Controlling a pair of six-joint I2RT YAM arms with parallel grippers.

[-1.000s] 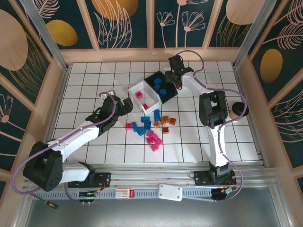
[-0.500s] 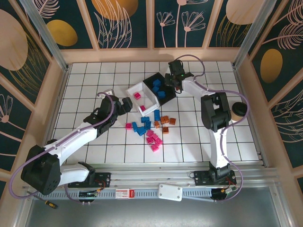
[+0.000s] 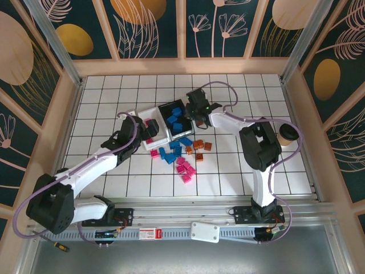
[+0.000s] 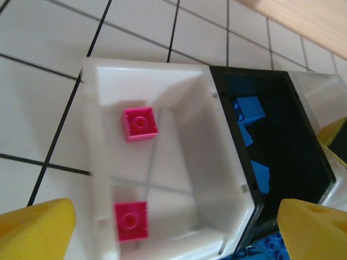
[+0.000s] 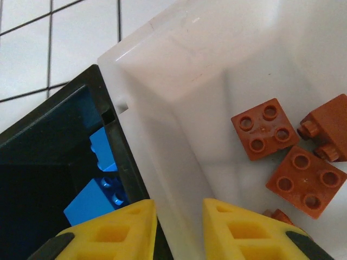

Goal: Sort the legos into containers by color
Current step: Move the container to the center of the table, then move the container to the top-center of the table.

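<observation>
Left wrist view first: the white tray [image 4: 146,70] holds two magenta bricks [image 4: 140,123], hollow undersides up, one toward each end; hard against its long side sits the black tray [image 4: 295,130] with at least three blue bricks [image 4: 250,107]; beyond that, the translucent tray [image 4: 320,89]; that makes three containers, long sides abutting, long axes parallel. The left gripper [image 4: 176,227] hangs over the white tray's near end, jaws wide apart, gripping nothing. Over to the right wrist view: the right gripper [image 5: 178,230] has its jaws drawn close on the translucent tray's wall, right beside the black one; three orange-brown bricks [image 5: 262,128] lie in plain sight inside, two studs up and one on its side, with a fourth peeking in at the edge. Top external: the row slants from left-near to right-far; on the table [image 3: 102,103], just nearer than the trays, lie loose bricks [image 3: 179,157]; roughly five magenta, seven blue, four orange-brown; a paper cup [image 3: 288,134] stands well apart to the right.
</observation>
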